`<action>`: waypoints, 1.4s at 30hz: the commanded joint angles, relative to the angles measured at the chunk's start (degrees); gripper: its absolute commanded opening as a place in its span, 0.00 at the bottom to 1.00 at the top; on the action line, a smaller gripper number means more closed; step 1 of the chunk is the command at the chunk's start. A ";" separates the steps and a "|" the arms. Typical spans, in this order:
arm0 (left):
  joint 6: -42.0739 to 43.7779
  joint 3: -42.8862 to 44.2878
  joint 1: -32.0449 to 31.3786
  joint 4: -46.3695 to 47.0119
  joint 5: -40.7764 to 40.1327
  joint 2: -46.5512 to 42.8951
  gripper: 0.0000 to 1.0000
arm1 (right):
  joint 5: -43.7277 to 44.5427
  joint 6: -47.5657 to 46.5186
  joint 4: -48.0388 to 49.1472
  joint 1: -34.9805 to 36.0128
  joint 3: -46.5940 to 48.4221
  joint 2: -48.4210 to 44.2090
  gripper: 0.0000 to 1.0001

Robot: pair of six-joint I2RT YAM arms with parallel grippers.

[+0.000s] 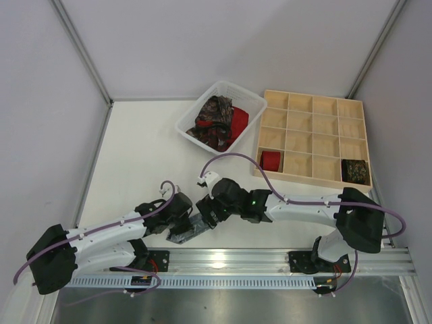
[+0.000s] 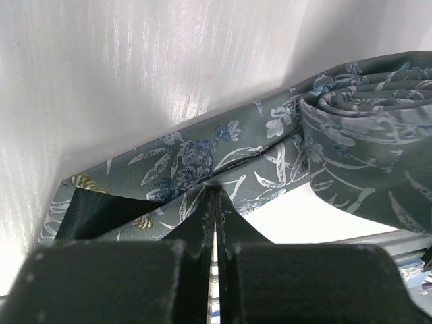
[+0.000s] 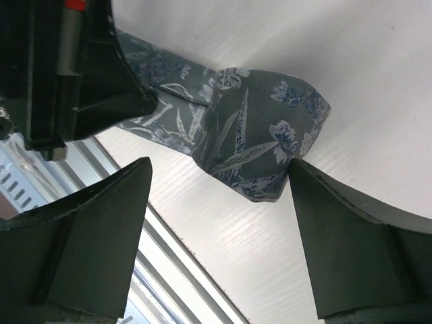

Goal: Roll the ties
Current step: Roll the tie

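Far across the white table (image 1: 135, 162), the white basket (image 1: 229, 86) of loose ties (image 1: 217, 121) and the wooden grid tray (image 1: 300, 140) with a red roll (image 1: 271, 160) and a dark roll (image 1: 354, 170) stand well clear. The grey floral tie (image 3: 263, 135), smooth and half rolled, lies just beside the front metal rail (image 1: 236, 260). We see the left gripper (image 2: 214, 192) clamped on its flat tail. The right gripper (image 3: 219, 172) is spread wide around the roll, untouching.

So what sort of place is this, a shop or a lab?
Probably a lab test cell: white walls box in a table, two robot arms are bolted to a metal rail, and ties fill a basket beside a wooden tray.
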 commanded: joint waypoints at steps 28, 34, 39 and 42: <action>1.08 -2.61 0.31 -2.21 -1.67 -10.29 0.01 | -13.47 6.46 5.26 -7.60 -2.62 -6.20 0.86; 0.82 -1.21 0.22 -4.15 -3.43 -12.94 0.01 | -16.82 18.39 7.01 -18.22 -7.11 -10.42 0.84; 0.99 3.61 0.31 -8.88 -7.90 -12.33 0.00 | -18.14 23.17 -0.09 -24.56 -4.92 -6.32 0.72; 1.96 4.59 0.48 -6.54 -7.83 -12.24 0.01 | -17.61 22.38 -3.00 -25.27 -3.43 -2.45 0.65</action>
